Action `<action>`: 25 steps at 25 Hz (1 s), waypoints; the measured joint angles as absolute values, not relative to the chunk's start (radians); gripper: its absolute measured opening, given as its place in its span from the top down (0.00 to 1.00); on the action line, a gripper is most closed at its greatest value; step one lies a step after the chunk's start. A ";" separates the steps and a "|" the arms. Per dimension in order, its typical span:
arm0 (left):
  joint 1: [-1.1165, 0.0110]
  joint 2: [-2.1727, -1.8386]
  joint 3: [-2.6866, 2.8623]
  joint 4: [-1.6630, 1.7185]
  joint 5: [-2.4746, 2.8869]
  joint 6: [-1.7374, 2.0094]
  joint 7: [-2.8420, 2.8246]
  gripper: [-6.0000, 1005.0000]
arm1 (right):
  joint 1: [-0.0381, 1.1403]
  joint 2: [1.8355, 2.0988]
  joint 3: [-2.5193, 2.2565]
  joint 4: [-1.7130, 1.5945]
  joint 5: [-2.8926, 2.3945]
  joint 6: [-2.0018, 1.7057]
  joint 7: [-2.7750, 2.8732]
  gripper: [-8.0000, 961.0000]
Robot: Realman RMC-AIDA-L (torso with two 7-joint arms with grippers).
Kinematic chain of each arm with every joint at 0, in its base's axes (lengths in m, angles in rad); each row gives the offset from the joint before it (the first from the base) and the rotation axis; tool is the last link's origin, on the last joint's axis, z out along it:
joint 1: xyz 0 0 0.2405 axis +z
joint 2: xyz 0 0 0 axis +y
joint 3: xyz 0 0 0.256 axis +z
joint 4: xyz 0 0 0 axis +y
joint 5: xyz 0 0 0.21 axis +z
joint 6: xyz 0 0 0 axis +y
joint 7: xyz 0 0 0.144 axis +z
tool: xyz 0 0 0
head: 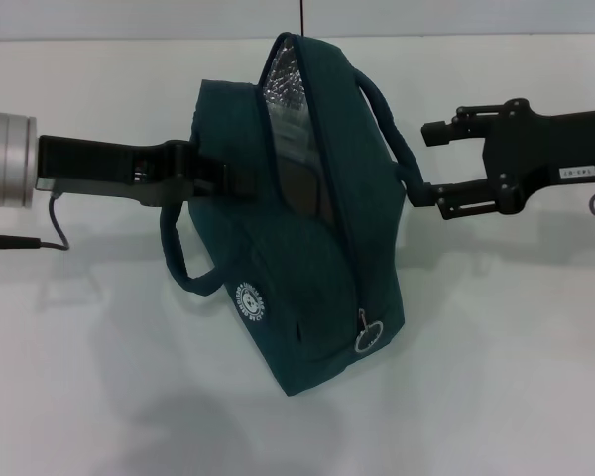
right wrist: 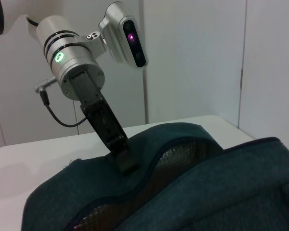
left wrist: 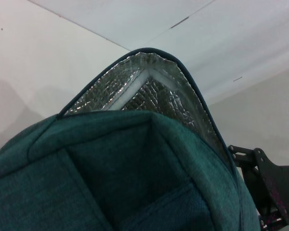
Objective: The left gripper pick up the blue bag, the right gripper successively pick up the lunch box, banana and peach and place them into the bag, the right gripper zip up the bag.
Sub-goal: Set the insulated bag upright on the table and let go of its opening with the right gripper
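Left gripper (head: 240, 178) clamped on dark teal fabric blue bag (head: 317, 288); right gripper (head: 431, 164) beside it, fingers apart; risk: rim slips, bag sags.

The head camera looks forward and down from above onto the white table (head: 496, 377), taking in the whole dark teal fabric bag (head: 307, 297) mid-frame, the black left gripper (head: 210, 178) reaching in from the left and the black right gripper (head: 428, 164) from the right. The left wrist camera sits tight against the bag (left wrist: 111, 183), aiming up along its fabric to the silver foil lining (left wrist: 154, 91), with the right gripper (left wrist: 265, 187) beyond it. The right wrist camera faces back across the bag (right wrist: 221, 187), close in, catching the left gripper (right wrist: 123, 161) on the far rim. All three views share the bag's open mouth.
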State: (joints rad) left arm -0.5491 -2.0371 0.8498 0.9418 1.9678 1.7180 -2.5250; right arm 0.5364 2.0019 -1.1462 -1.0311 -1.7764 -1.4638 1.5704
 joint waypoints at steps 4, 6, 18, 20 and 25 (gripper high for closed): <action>-0.550 -2.037 0.850 0.942 1.967 1.718 -2.523 0.96 | 0.560 2.007 -1.144 -0.993 -1.776 -1.459 1.567 0.23; -0.551 -2.037 0.850 0.942 1.967 1.718 -2.523 0.96 | 0.568 2.007 -1.144 -0.978 -1.777 -1.451 1.564 0.26; -0.552 -2.037 0.850 0.942 1.966 1.718 -2.517 0.96 | 0.613 2.004 -1.148 -0.894 -1.776 -1.438 1.545 0.46; -0.552 -2.037 0.850 0.942 1.966 1.718 -2.516 0.96 | 0.615 2.004 -1.150 -0.890 -1.776 -1.442 1.540 0.54; -0.550 -2.037 0.850 0.942 1.966 1.718 -2.515 0.96 | 0.615 2.003 -1.151 -0.893 -1.778 -1.460 1.537 0.74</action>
State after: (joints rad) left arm -0.5504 -2.0371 0.8498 0.9418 1.9664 1.7181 -2.5153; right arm 0.6152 2.0035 -1.1507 -0.8934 -1.7780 -1.4596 1.5368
